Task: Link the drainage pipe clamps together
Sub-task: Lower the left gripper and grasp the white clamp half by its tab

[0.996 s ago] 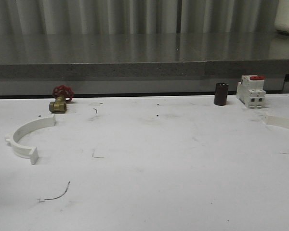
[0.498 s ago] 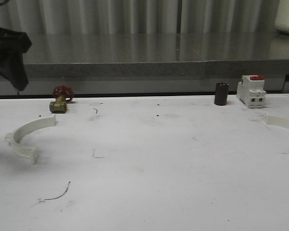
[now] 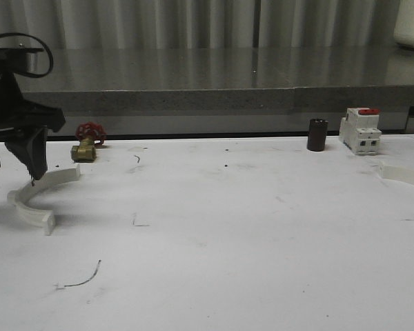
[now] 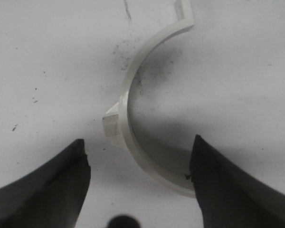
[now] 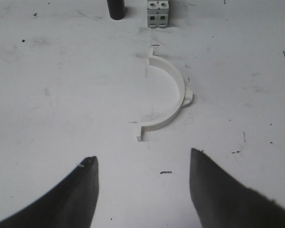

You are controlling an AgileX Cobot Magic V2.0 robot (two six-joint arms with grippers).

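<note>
Two white half-ring drainage pipe clamps lie flat on the white table. One clamp is at the far left, with its lug pointing left. My left gripper hangs just above it, open. In the left wrist view the arc curves between the dark fingers, its near end touching or almost touching one finger; the left gripper holds nothing. The other clamp sits at the right edge, partly cut off. In the right wrist view that clamp lies ahead of my open right gripper, well apart from it.
A brass valve with a red handwheel stands behind the left clamp. A dark cylinder and a white breaker with a red switch stand at the back right. A grey ledge bounds the table's far side.
My left arm came into view from the upper left and dropped down over the left clamp. The clamps and other objects have not moved.
</note>
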